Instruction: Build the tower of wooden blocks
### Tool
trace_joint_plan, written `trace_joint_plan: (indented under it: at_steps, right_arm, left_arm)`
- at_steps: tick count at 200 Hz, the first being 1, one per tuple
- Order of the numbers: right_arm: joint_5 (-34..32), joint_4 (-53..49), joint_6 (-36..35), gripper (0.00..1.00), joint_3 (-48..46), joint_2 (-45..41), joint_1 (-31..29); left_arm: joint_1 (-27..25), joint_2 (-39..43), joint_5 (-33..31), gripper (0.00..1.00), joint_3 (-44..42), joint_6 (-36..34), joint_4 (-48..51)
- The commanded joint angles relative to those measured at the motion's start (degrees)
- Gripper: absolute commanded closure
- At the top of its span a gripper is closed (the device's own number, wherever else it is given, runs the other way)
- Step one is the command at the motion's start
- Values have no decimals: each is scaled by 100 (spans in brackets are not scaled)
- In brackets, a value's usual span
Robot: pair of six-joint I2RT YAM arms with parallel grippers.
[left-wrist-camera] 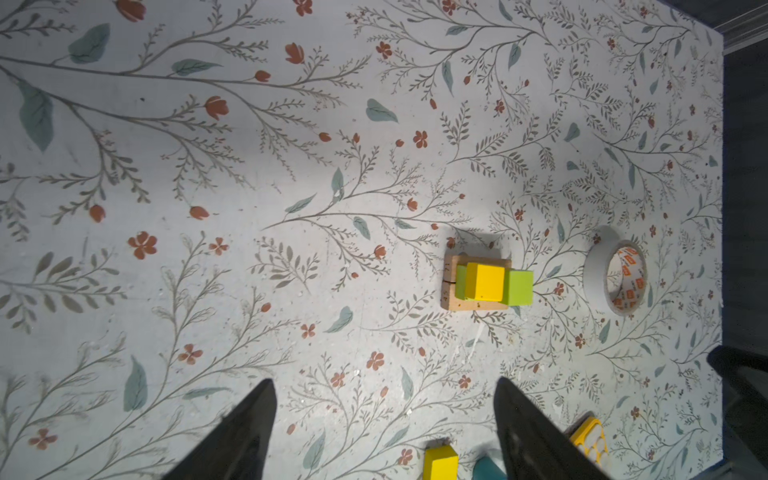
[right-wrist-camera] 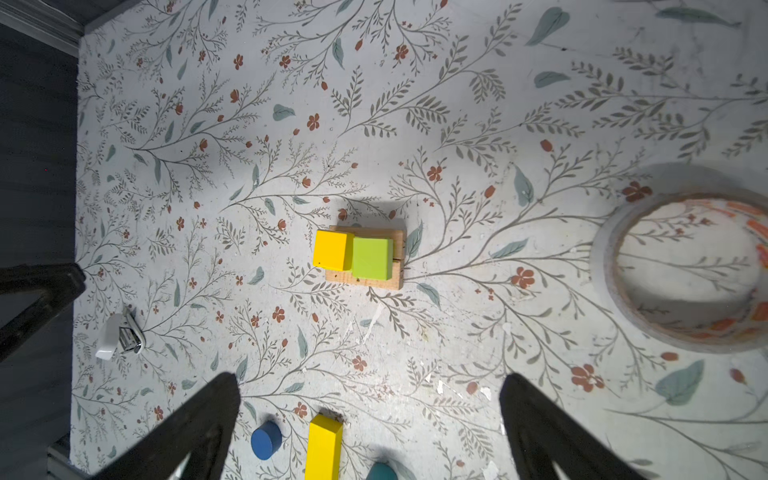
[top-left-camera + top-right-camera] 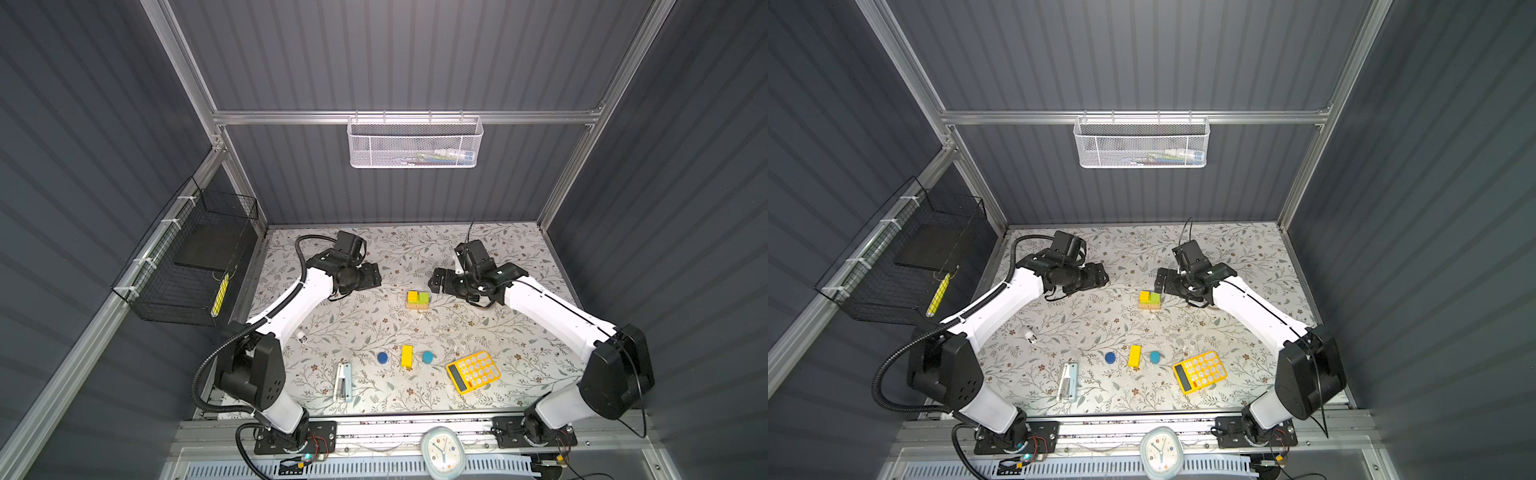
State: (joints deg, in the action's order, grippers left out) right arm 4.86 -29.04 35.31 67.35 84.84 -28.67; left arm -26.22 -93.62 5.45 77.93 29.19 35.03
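Wood block tower (image 3: 417,300) mid-bench: yellow wooden cube (image 2: 332,250) and lime-green wooden cube (image 2: 372,257) on tan wooden bars (image 2: 361,283). Left gripper (image 1: 384,379) and right gripper (image 2: 370,374) both wide, empty, flanking it. Cubes look near the base edges, so a clumsy placement could knock them off.

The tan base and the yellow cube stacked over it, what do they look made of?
Tan base: looks like bare wood, with visible grain and a seam between two bars. Yellow cube: probably painted wood; smooth, even colour hides any grain.
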Motion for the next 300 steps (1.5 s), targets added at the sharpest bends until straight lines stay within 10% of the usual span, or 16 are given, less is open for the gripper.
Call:
trace_joint_plan:
  at_steps: [1,126,300]
  right_arm:
    - [563,631,-71,1,-466,-324,248]
    - [2462,3509,1058,1,-1872,-52,618]
    - [2711,4979,1807,1,-2031,1037,731]
  left_arm:
    - [-312,-356,201,18,240,85,-399]
    - [-591,-1276,830,35,72,432,-1707]
    - [-770,-1922,1152,60,-94,700,-2321]
